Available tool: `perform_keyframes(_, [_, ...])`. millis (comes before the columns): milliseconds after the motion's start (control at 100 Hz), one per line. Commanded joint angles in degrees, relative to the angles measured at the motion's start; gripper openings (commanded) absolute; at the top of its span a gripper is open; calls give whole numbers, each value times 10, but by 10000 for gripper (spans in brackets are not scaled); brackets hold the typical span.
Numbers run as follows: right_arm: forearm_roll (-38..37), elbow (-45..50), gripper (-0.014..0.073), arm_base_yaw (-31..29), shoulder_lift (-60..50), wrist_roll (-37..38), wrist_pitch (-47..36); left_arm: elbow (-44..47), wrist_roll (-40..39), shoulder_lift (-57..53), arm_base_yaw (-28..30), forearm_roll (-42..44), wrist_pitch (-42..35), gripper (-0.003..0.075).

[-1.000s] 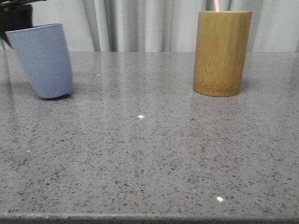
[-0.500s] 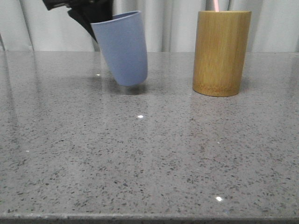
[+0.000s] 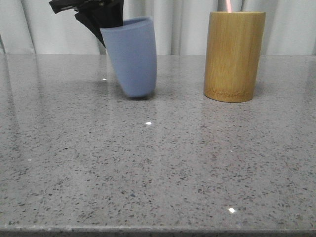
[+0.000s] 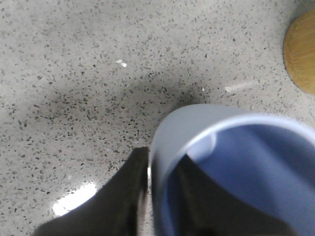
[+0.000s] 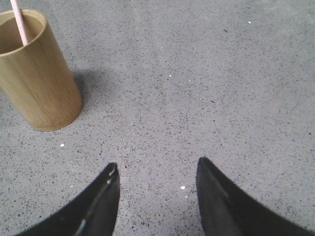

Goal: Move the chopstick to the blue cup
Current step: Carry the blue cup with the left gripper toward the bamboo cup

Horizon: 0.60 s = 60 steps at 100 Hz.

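Countertop (image 3: pixel 158 163) first, from the front: speckled grey stone runs wide and bare across the whole near half, right down to its front edge. At the far left-centre the left gripper (image 3: pixel 106 22) comes in from above and pinches the rim of the blue cup (image 3: pixel 131 57); the cup hangs tilted, base toward the stone, and whether that base touches down is hard to tell. Well apart to the right stands the bamboo holder (image 3: pixel 234 57), upright, with the pink chopstick (image 3: pixel 229 6) poking out of its top. A clear strip of counter lies between the two vessels.

Over to the left wrist camera: one dark finger (image 4: pixel 118 196) sits outside the cup wall, the other inside, clamped on the rim of the blue cup (image 4: pixel 182 132). The cup's interior looks blue and shadowed. The holder's edge (image 4: pixel 300 54) peeks in at the corner.

Right wrist camera now: the right gripper (image 5: pixel 157 177) hovers with its two dark fingers spread wide, nothing between them but bare stone. The bamboo holder (image 5: pixel 39 83) stands off to one side, chopstick (image 5: pixel 18 22) leaning against its inner rim, open counter all around.
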Motion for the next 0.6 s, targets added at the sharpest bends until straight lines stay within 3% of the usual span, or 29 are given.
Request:
perform_keyframes(0, [1,-20,379,-3,5,-4,-35,-20,-8,-29,-5,-11,12,210])
perform_keyframes(370, [1,-20,379,-3,5,-4,-35,-37,-8,-29,-5,-24,12,339])
perform_keyframes(590, [1,-20,379,-3,5,-4,-35,-72,-8,-43,-5,-25,12,341])
